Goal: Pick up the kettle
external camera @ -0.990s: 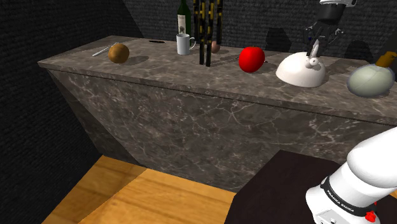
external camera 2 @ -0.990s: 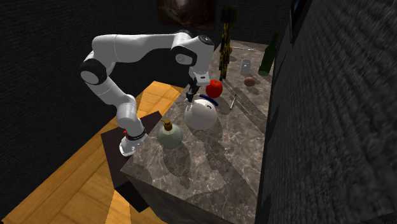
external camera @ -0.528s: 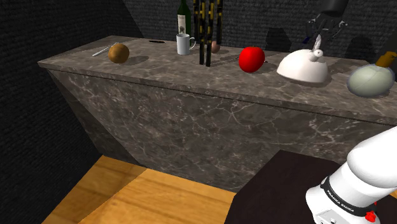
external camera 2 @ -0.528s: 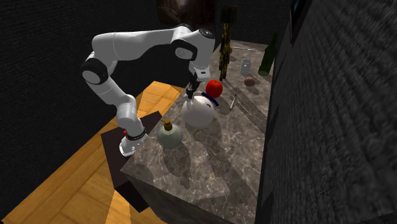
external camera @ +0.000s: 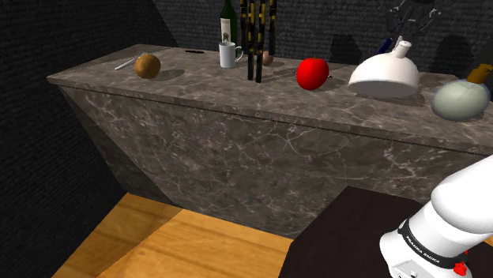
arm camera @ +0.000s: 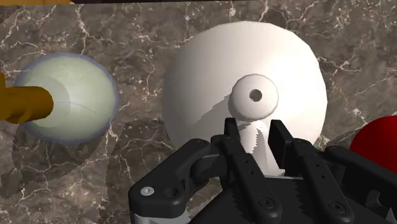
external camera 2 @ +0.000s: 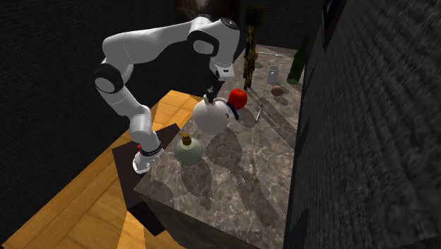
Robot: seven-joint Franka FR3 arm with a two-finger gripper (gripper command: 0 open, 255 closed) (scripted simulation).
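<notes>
- Gripper (arm camera: 259, 141) is clamped on the kettle (arm camera: 210, 70). In the wrist view its two fingers (arm camera: 240, 149) pinch a white part of the kettle just beside the round knob (arm camera: 255, 95) on its top.
- Kettle (external camera: 385, 77) is a plain white dome. It hangs above the counter (external camera: 237, 118), clear of the top and tilted, so its flat base slopes.
- From the second exterior view, the arm (external camera 2: 141, 53) arches over the counter's edge and brings the gripper (external camera 2: 210, 96) down onto the kettle (external camera 2: 212, 117). A shadow lies on the counter (external camera 2: 240, 191) under it.
- Apple (external camera: 312, 73), red, sits on the counter. It is near the kettle but not touching it, and it shows at the edge of the wrist view (arm camera: 375, 143).
- Flask (external camera: 461, 100), round and pale green with a brown neck, stands on the counter at the end nearest the stand (external camera: 348, 237). The wrist view looks down on it (arm camera: 70, 95) with marble between it and the kettle.
- Posts (external camera: 257, 35), striped black and yellow, rise from the counter's middle.
- Mug (external camera: 229, 54), white, stands on the counter beside the posts, with a dark green bottle (external camera: 228, 20) behind it at the counter's back edge.
- Ball (external camera: 147, 65), brown, lies at the counter's far end, with a thin utensil (external camera: 126, 62) just beside it.
- Counter is dark and veined like marble, and a wooden floor (external camera: 182, 245) lies below its front face.
</notes>
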